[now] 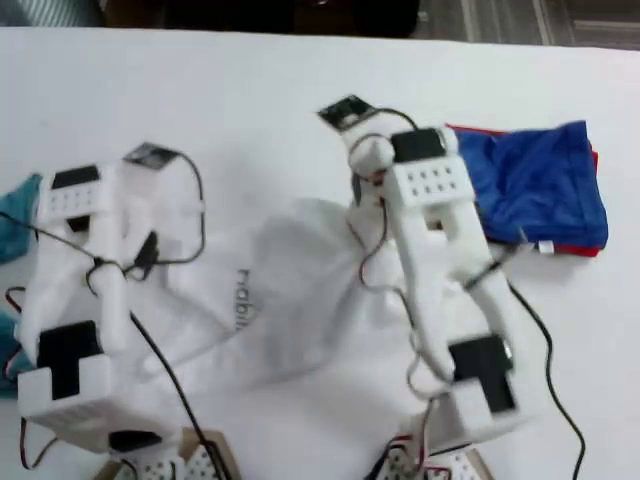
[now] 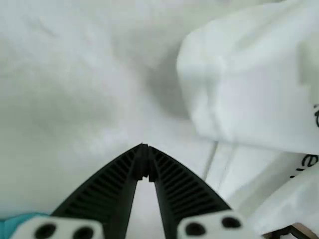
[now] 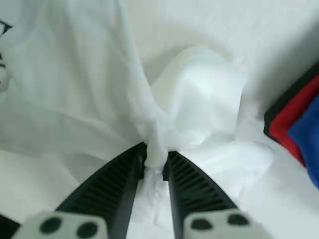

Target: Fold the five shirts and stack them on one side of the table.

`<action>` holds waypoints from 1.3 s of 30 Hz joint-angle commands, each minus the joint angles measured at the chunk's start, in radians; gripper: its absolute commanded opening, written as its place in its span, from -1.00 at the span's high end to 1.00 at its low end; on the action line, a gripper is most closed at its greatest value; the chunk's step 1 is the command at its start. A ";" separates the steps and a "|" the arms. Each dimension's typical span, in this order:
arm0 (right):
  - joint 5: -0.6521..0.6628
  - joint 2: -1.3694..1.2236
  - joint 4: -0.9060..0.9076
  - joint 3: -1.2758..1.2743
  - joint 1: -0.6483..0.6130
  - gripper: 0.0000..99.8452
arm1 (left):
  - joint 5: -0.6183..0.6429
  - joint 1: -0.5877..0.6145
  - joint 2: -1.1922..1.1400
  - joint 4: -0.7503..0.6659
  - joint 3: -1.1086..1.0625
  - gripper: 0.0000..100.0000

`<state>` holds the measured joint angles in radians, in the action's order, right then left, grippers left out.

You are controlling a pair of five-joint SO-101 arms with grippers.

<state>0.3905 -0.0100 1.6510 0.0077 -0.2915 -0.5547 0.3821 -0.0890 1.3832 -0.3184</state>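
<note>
The white shirt (image 1: 290, 290) lies in the low middle of the high view, between the two arms. It is spread out and crumpled, not folded yet. It looks soft, thin and light. It will sag and bunch up when it is lifted, so one pinch will not keep it flat. I think the best places to hold it are two far-apart spots on an edge, like a shoulder and a hem corner, one for each arm.

The right tool (image 3: 155, 159) is almost closed, and it pinches a twisted bunch of the white shirt right at its tips. The cloth fans out from that pinch in folds.

The left tool (image 2: 143, 152) has its tips pressed together over flat white cloth, low in the middle of its own view. I cannot tell if a thin bit of shirt is caught there. A thick fold of the shirt sits on the right side of that view, near the tips but apart from them.

Farther back, at the upper right of the high view, a folded blue shirt (image 1: 540, 180) lies on top of a red shirt (image 1: 575, 248) — that looks like the stack. A teal shirt (image 1: 20, 215) peeks in at the left edge. The surface (image 1: 200, 80) under it all is white.
</note>
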 commanded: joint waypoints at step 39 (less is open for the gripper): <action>0.351 1.078 -0.369 -0.976 0.570 0.62 | 0.133 -0.364 -0.741 0.405 0.943 0.58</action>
<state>0.7342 1.0487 1.2935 -0.9728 0.2639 -0.3445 -0.0215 -0.8746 1.7668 0.7388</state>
